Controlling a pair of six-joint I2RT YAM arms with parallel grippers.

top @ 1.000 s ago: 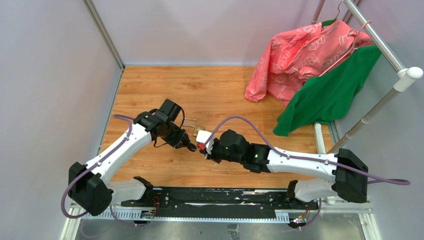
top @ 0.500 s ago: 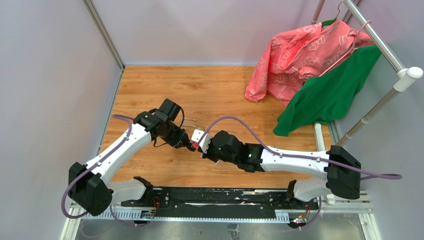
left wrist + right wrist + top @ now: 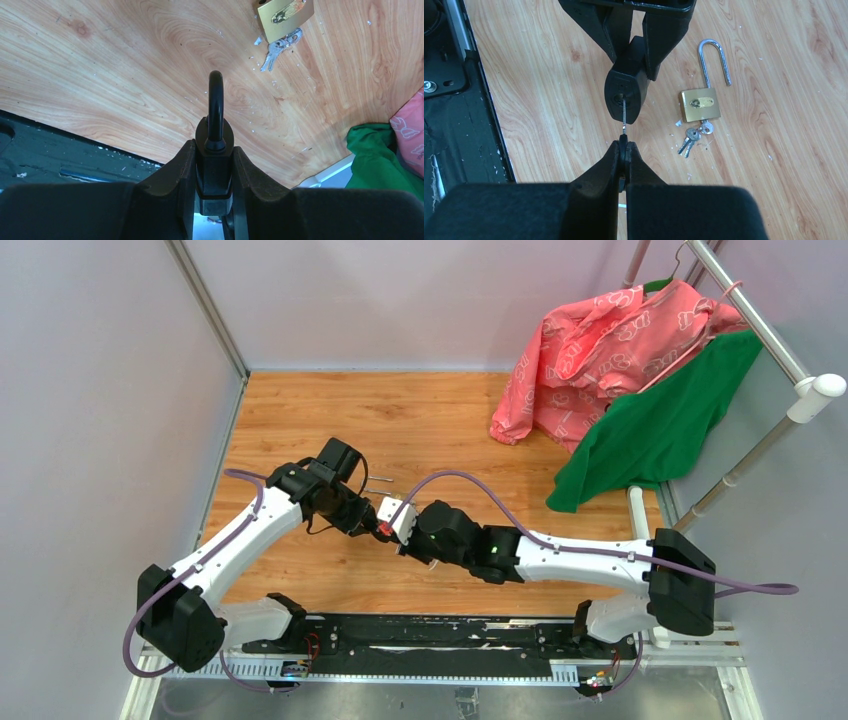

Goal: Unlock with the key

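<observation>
My left gripper [image 3: 215,172] is shut on a black padlock [image 3: 215,150], its black shackle pointing away from the camera. In the right wrist view the same black padlock [image 3: 625,97] hangs between the left fingers [image 3: 664,37] with its keyhole face toward me. My right gripper [image 3: 624,150] is shut on a key [image 3: 624,117] by its black head. The silver blade's tip is in the keyhole. In the top view both grippers meet at mid-table, left gripper [image 3: 368,523], right gripper [image 3: 397,530].
A brass padlock [image 3: 699,102] with an open silver shackle lies on the wooden table [image 3: 784,165], a small bunch of keys [image 3: 691,136] beside it. Pink and green clothes [image 3: 640,370] hang on a rack at the back right. A black rail [image 3: 420,635] runs along the near edge.
My right arm has moved left toward the left gripper, bringing the key up to the black padlock. The left arm has hardly moved.
</observation>
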